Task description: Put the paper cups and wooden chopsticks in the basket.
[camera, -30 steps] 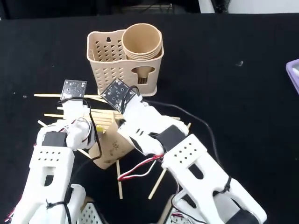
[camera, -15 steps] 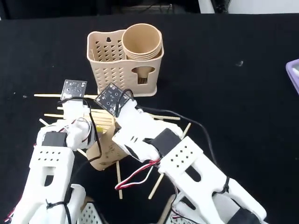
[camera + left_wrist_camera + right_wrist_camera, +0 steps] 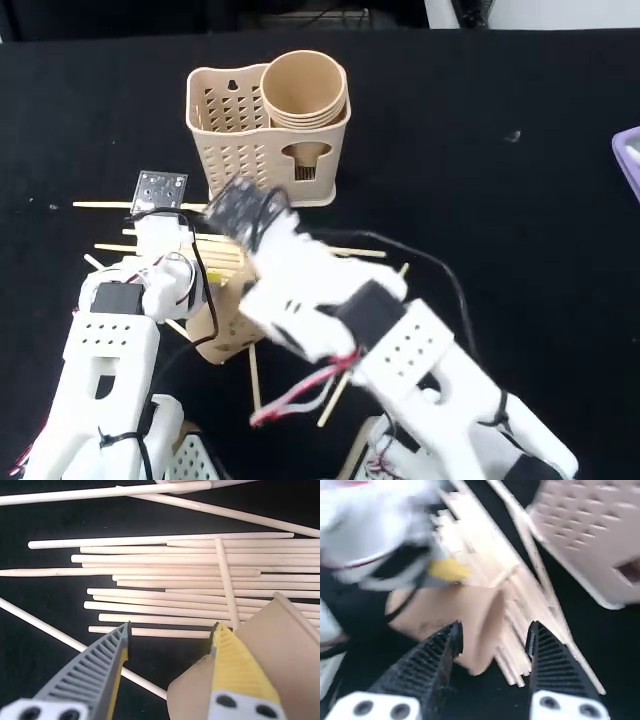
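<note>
- Left gripper (image 3: 171, 629): jaws apart, nothing clamped. The yellow finger rests against the wall of the lying paper cup (image 3: 287, 652). The grey finger hangs over a lone chopstick (image 3: 60, 635) on the black tabletop (image 3: 30, 680).
- Right gripper (image 3: 496, 627): jaws partly open, holding nothing, with the rim end of the lying paper cup (image 3: 455, 610) just beyond the tips.
- High view: the lying paper cup (image 3: 225, 330) is on its side between the two arms. Stray chopsticks (image 3: 254, 385) lie near the arm bases.
- Chopstick pile (image 3: 200, 575): roughly parallel, flat on the tabletop, touching the cup's far side; one stick crosses the rest.
- Farther back: the basket (image 3: 235, 145) stands upright, just beyond the pile. Stacked paper cups (image 3: 305, 85) sit in its compartment on the right of the high view.
</note>
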Tool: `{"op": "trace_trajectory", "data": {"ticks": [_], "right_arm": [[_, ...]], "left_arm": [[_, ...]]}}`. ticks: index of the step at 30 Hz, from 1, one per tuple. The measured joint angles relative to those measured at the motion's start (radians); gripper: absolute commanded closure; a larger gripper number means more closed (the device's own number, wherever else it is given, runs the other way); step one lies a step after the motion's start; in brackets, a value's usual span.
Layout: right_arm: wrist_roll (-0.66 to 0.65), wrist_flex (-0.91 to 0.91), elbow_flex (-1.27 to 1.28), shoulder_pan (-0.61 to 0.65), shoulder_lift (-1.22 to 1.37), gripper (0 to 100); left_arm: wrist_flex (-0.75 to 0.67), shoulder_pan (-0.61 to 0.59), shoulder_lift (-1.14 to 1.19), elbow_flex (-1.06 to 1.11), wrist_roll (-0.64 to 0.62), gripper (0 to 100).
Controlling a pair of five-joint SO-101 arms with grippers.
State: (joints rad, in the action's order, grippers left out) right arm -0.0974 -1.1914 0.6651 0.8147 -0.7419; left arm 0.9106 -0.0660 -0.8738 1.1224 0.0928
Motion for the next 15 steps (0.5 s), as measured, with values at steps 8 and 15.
{"op": "trace_trajectory", "data": {"ticks": [8, 15], "right_arm": [[0.077, -0.034, 0.018, 0.063, -0.008, 78.3], [0.080, -0.034, 0.023, 0.034, 0.008, 78.6]], "left_arm": [[0.000, 0.000, 0.000, 0.000, 0.000, 73], [0.000, 0.000, 0.000, 0.000, 0.000, 73]]}}
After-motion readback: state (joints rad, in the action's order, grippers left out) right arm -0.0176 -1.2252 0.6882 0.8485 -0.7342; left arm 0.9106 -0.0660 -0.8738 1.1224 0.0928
